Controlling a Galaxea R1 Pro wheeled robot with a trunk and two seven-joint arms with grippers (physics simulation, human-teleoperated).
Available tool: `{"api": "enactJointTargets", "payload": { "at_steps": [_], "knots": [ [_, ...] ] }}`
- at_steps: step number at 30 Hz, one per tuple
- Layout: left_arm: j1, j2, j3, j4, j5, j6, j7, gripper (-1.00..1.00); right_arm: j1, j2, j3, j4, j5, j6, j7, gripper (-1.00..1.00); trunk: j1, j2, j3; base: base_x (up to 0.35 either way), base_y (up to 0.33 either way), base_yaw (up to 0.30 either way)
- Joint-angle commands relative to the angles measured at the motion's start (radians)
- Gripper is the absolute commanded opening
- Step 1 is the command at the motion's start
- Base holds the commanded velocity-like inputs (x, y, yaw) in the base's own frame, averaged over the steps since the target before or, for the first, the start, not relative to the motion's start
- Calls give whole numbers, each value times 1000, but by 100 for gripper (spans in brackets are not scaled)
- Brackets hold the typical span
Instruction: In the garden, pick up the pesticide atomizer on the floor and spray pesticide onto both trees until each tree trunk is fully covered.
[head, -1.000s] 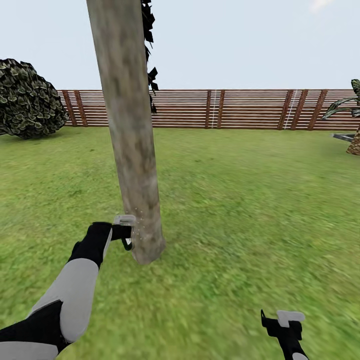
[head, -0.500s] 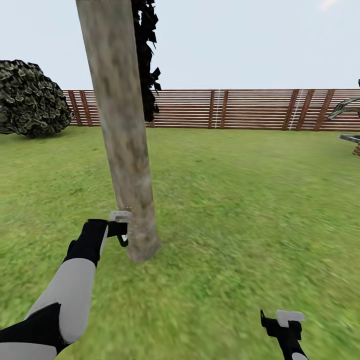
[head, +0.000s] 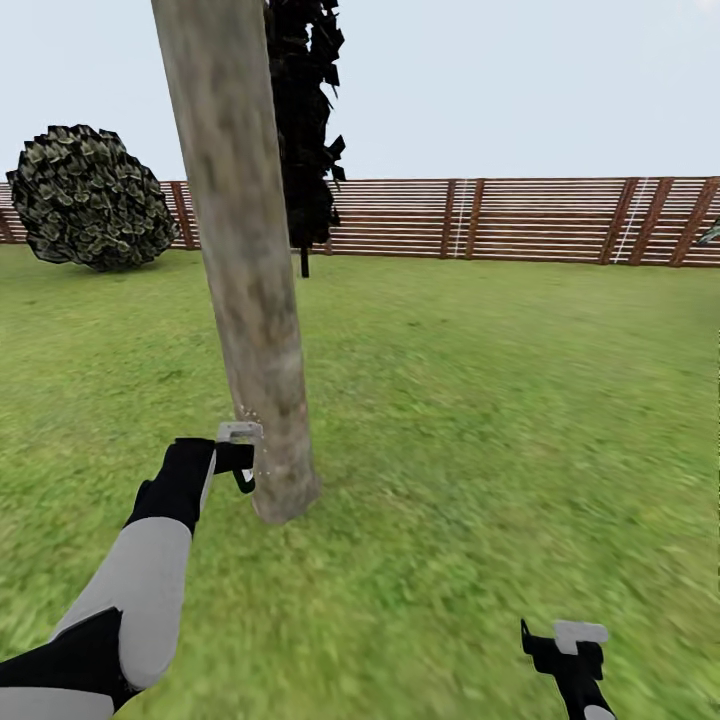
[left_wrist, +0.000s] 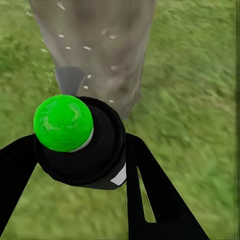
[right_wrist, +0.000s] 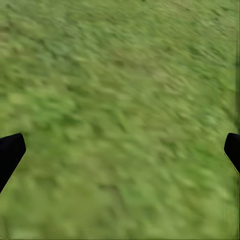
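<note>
1. Head view: the left pincer (head: 240, 460) is holding its black fingers just beside the base of the thick, pale grey-brown mottled tree trunk (head: 245, 260), which is rising from the wide green lawn (head: 480, 400). A haze of tiny whitish pesticide specks (head: 252, 425) is hanging against the bark above the pincer. A dark narrow columnar tree (head: 305, 120) and a round mottled bush (head: 95, 195) are standing near the reddish-brown horizontal-slat wooden fence (head: 520, 218). The right pincer (head: 565, 650) is hovering low over the grass, well apart from the trunk.

2. Left wrist view: the left pincer is pinching the black pesticide atomizer bottle (left_wrist: 82, 145), whose bright green rounded end is facing the camera. The bottle is pointing at the trunk, where whitish specks are dotting the bark.

3. Right wrist view: the right pincer's black fingertips (right_wrist: 10, 152) are standing spread wide, with blurred grass between them.
</note>
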Motion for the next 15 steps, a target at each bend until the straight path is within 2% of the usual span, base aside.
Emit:
{"api": "enactJointTargets", "payload": {
  "at_steps": [1, 15],
  "knots": [
    [-1, -2, 6, -2, -10, 3, -9, -100, -1, 0, -4, 2, 11, -3, -6, 100, 0, 0, -1, 9, -274, 1],
    [-1, 3, 18, -2, -14, 1, -1, -100, -1, 1, -4, 2, 10, -3, -6, 100, 0, 0, -1, 1, -275, 5]
  ]
}}
